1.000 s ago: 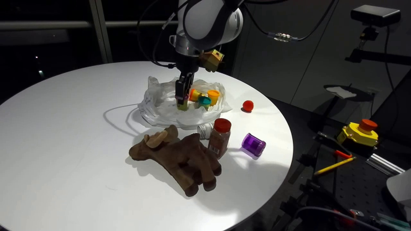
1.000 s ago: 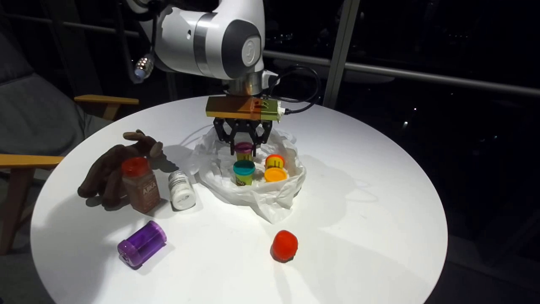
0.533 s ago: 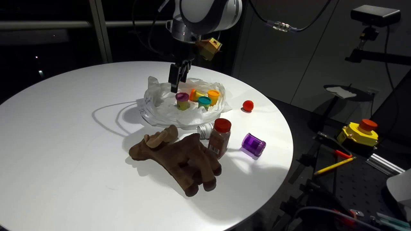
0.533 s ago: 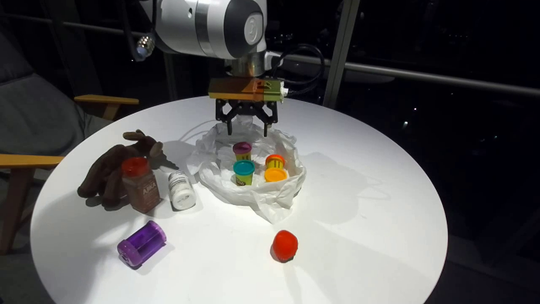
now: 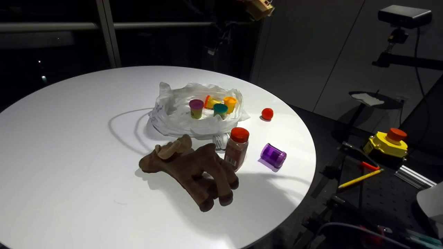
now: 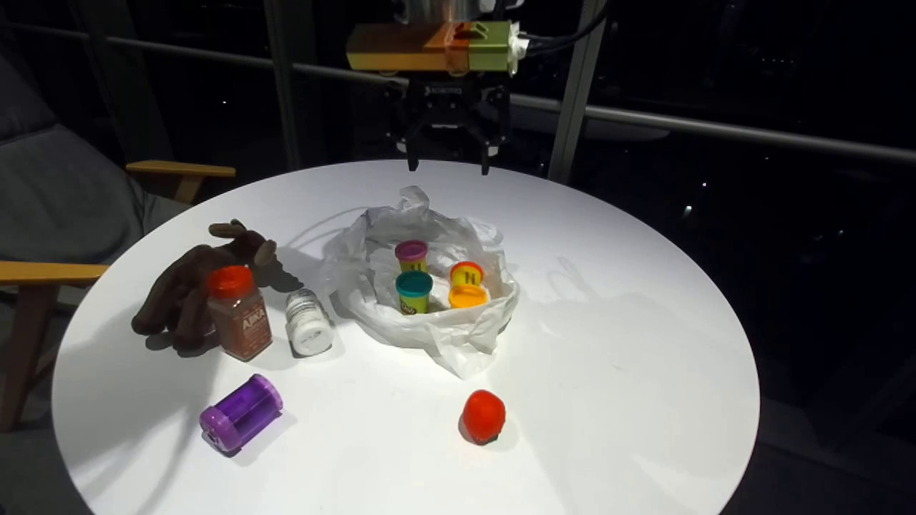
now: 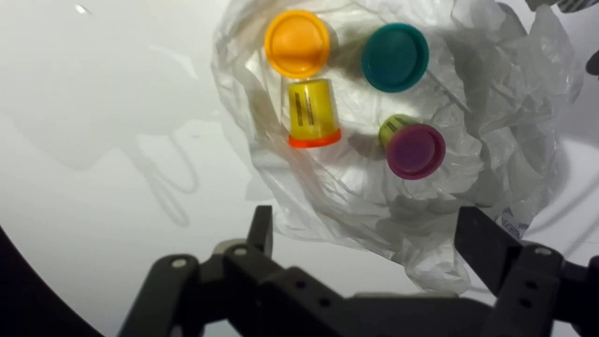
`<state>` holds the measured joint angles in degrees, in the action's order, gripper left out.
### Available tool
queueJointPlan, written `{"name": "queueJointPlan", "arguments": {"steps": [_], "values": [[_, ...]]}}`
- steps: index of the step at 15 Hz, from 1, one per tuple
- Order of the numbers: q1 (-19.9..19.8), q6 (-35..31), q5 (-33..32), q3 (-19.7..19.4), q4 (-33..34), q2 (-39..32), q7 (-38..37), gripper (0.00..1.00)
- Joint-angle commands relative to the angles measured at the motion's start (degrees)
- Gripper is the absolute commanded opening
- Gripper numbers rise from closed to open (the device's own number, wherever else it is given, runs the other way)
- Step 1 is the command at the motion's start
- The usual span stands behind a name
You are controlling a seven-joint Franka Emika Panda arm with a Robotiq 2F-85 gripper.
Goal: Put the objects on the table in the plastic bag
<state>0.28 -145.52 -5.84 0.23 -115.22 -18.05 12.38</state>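
The white plastic bag (image 6: 390,325) lies open on the table in both exterior views. It holds tubs with purple (image 6: 411,250), teal (image 6: 413,284), orange (image 6: 467,295) and red (image 6: 466,273) lids; the red-lidded one lies on its side. My gripper (image 6: 449,167) is open and empty, high above the far side of the bag. In the wrist view the open fingers (image 7: 365,213) frame only the bag's edge. Outside the bag are a brown plush moose (image 5: 190,169), a red-capped spice jar (image 5: 237,149), a white bottle (image 6: 308,325), a purple container (image 6: 242,413) and a red ball-like object (image 6: 484,415).
The round white table (image 6: 594,429) has its edge beyond the purple container and the red object. The spice jar stands upright close beside the moose and the white bottle. A chair (image 6: 64,193) stands beside the table in an exterior view.
My gripper opened, let go of the purple-lidded tub inside the bag, and rose well above it. The tub stays in the bag; the other objects have not moved.
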Motion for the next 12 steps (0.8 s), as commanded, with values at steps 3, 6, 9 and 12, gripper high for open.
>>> {"name": "queueJointPlan", "arguments": {"steps": [3, 6, 9, 12], "values": [[-5.5, -1.1, 2.8, -2.6, -15.5, 10.8, 2.2, 1.00], [-7.4, -2.2, 3.0, -4.1, -19.3, 8.2, 2.8, 1.00], [-9.4, -3.1, 6.1, -3.6, -20.8, 3.3, 6.8, 1.00], [-11.1, -6.2, 9.7, -1.4, -20.3, -2.0, 12.1, 1.00]]}}
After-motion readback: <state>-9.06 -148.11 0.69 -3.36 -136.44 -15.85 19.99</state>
